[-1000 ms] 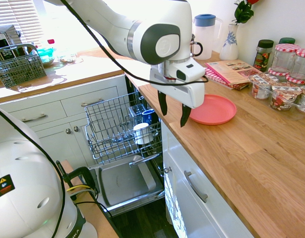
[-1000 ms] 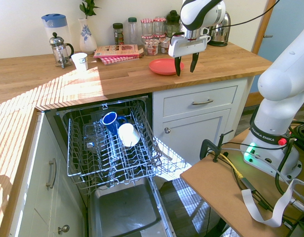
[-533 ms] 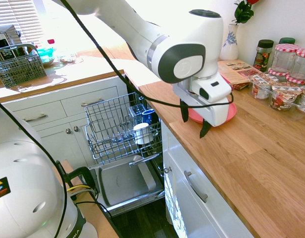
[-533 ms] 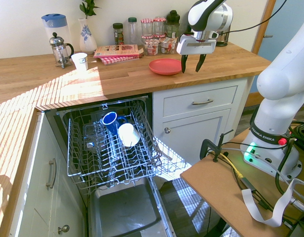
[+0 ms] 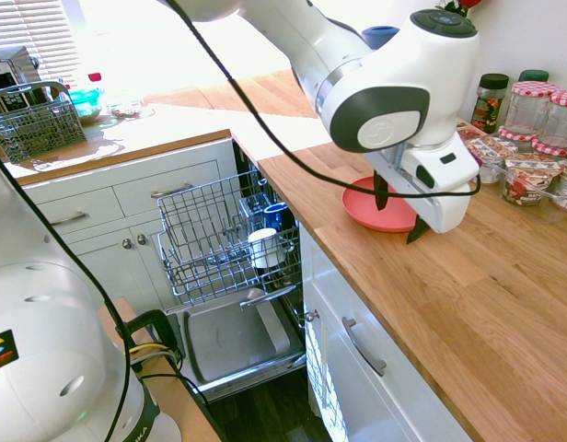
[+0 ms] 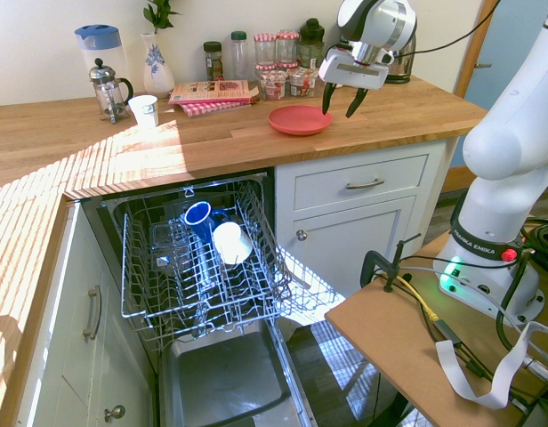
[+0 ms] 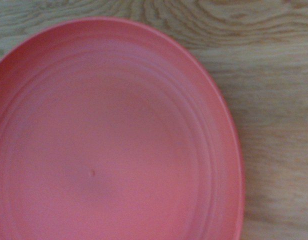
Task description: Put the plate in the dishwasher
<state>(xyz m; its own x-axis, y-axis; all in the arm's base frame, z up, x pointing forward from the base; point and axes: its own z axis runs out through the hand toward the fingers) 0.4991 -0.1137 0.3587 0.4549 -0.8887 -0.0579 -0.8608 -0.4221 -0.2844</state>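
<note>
The coral-red plate (image 5: pixel 364 206) lies flat on the wooden counter, seen from the other side as the plate (image 6: pixel 299 119), and it fills the wrist view as the plate (image 7: pixel 109 140). My gripper (image 5: pixel 400 215) hangs open and tilted well above the plate's edge, on the side away from the dishwasher, with nothing between its fingers. The second exterior view shows the gripper (image 6: pixel 338 109) over the plate's right rim. The dishwasher stands open below the counter, its wire rack (image 5: pixel 214 230) pulled out over the lowered steel door (image 5: pixel 233 341). From the opposite side I see the rack (image 6: pixel 158 267).
In the rack sit a white cup (image 6: pixel 231 242) and a blue mug (image 6: pixel 199 216). Behind the plate stand several jars (image 6: pixel 278 80) and a red-checked booklet (image 6: pixel 212 92). A kettle (image 6: pixel 400 55) is at the right, a cutlery basket (image 5: pixel 33 124) on the far counter.
My gripper has travelled along the counter from the front edge near the dishwasher to the plate's far rim, tilting as it went. The plate has not moved.
</note>
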